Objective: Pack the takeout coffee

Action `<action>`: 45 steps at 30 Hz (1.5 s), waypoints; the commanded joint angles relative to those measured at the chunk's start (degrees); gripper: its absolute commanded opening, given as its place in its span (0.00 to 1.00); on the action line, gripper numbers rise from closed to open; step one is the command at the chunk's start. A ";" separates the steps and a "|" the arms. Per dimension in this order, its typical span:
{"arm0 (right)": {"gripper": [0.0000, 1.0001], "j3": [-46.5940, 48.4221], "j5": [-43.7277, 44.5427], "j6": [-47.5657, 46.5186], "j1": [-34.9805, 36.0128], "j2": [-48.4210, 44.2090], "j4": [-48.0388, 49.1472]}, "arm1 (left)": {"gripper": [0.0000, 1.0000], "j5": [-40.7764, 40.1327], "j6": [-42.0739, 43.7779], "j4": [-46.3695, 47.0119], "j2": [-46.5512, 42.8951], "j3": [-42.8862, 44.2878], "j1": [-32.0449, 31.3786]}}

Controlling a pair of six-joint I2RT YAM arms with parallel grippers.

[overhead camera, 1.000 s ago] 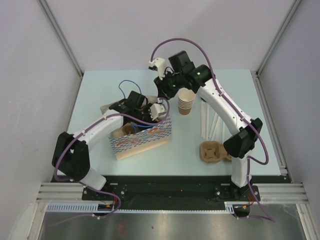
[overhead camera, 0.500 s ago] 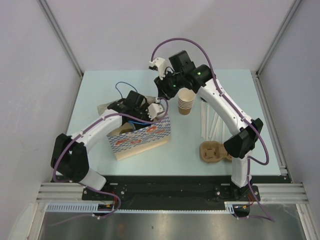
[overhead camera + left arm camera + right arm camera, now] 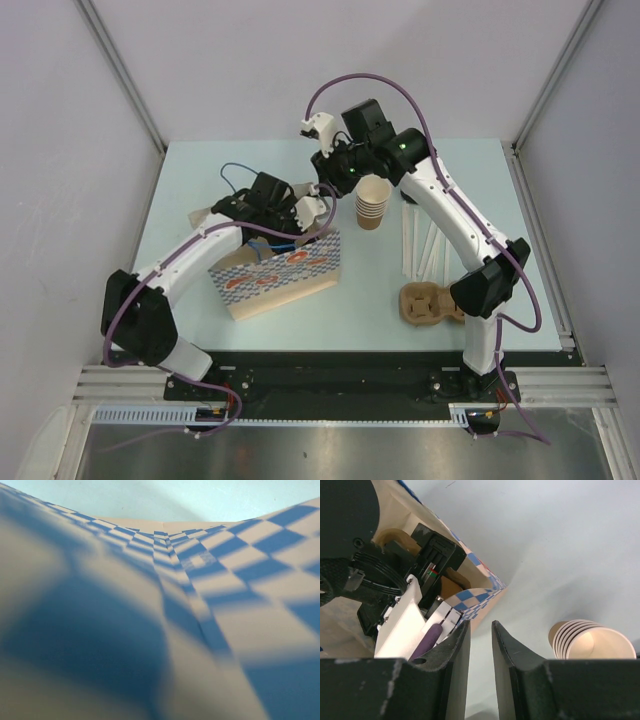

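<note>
Starting at near worktop edge: pulp carrier right, checkered bag left, open room between. Left tool over bag's far corner, spread unreadable. Takeout coffee not discernible; bag interior mostly hidden. Right tool beyond, narrow empty gap, cup stack just right.

Overhead camera: high behind my bases, looking down on the whole table. Left wrist: lens nearly against the checkered bag, blurred. Right wrist: looks past my right gripper at that bag and the cup stack, both shared with overhead.
</note>
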 commanded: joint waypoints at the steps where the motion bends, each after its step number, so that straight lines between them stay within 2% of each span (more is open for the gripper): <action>1: 0.29 0.25 -0.63 0.76 -0.10 -2.96 0.82 | 1.00 -0.35 -1.20 -1.84 -2.87 3.30 -0.58; 26: 0.30 0.16 -0.45 0.15 -0.10 -4.10 2.32 | 0.99 0.00 -2.60 -10.80 -9.81 17.01 -0.76; 39: 0.32 -0.98 -2.38 -0.47 -0.10 -6.39 4.95 | 1.00 -0.18 -8.31 -8.35 -16.48 22.91 1.26; 41: 0.34 -1.07 -3.09 -1.08 -0.10 -6.30 6.00 | 1.00 0.17 -9.28 -7.03 -17.72 23.08 1.61; 45: 0.46 -0.98 -5.28 -4.41 0.43 -5.77 8.73 | 0.99 -0.53 -12.44 -4.83 -20.45 23.43 4.15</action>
